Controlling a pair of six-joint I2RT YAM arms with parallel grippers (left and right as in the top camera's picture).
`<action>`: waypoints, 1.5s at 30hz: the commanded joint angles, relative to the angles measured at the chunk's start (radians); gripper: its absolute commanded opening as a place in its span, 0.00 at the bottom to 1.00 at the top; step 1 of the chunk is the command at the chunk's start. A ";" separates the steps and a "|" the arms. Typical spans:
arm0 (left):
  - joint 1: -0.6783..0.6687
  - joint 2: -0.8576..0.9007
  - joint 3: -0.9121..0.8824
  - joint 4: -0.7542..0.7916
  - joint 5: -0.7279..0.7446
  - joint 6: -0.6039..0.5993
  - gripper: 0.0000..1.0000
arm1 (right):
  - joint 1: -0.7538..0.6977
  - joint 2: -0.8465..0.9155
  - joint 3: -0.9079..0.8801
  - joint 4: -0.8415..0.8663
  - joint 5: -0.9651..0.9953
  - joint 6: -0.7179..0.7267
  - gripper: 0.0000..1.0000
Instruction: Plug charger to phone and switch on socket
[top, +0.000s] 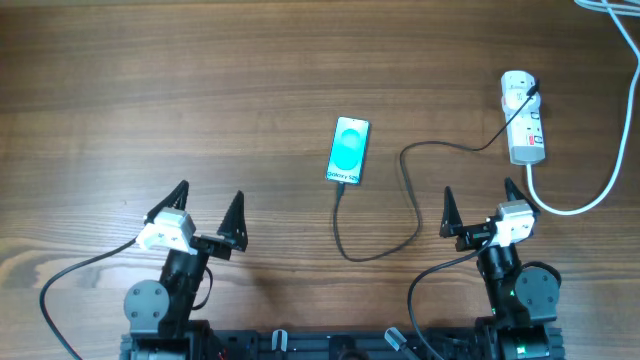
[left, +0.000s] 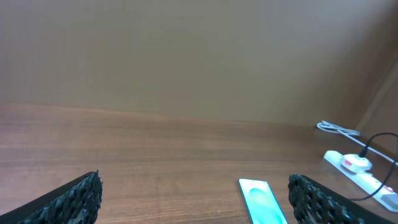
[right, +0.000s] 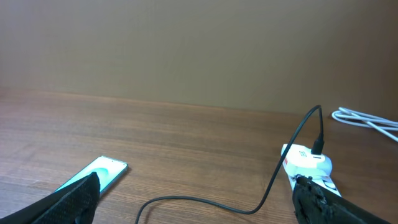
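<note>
The phone (top: 348, 150) lies flat mid-table with its cyan screen up; it also shows in the left wrist view (left: 262, 200) and the right wrist view (right: 93, 177). The thin black charger cable (top: 412, 215) runs from the phone's near edge, loops toward me, then rises to its black plug (top: 531, 92) seated in the white socket (top: 523, 120) at the far right. Whether the cable tip sits inside the phone I cannot tell. My left gripper (top: 210, 192) stands open, near and left of the phone. My right gripper (top: 478, 190) stands open, near the socket (right: 308, 160), right of the cable's loop.
The socket's thick white cord (top: 598, 203) curves from its near end out along the right table edge and up to the far right corner. Plain brown wood table (top: 150, 90) spreads left and beyond the phone. A tan wall (left: 186, 56) backs the table.
</note>
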 joint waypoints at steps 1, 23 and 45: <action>0.006 -0.011 -0.039 0.045 -0.074 -0.009 1.00 | -0.004 -0.006 -0.002 0.001 0.005 -0.011 1.00; 0.032 -0.011 -0.080 -0.053 -0.225 0.238 1.00 | -0.004 -0.006 -0.002 0.001 0.005 -0.011 1.00; 0.030 -0.011 -0.080 -0.052 -0.215 0.201 1.00 | -0.004 -0.006 -0.002 0.001 0.005 -0.011 1.00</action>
